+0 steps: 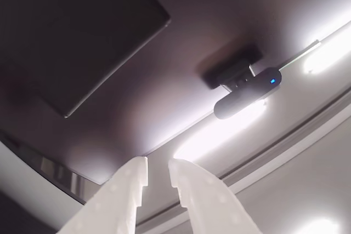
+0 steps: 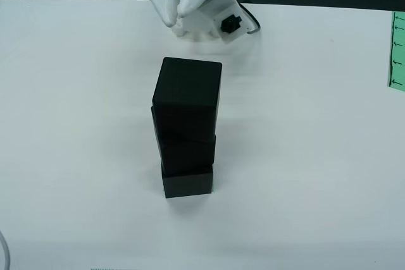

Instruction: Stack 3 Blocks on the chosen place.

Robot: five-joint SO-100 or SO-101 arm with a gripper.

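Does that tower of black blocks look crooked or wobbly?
A little. In the view from above, the three blocks stand stacked on the white table, but their edges don't line up: the upper ones sit slightly twisted and shifted from the bottom one. Nothing has fallen.

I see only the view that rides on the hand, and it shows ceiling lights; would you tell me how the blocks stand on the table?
Observer: All three blocks stand in one stack on the white table.
Operator: Is the stack straight?
Observer: Not quite; the top block sits slightly askew over the bottom block.
Operator: Where is the hand relative to it?
Observer: The hand is beyond the stack, near the table's far edge, clear of it.
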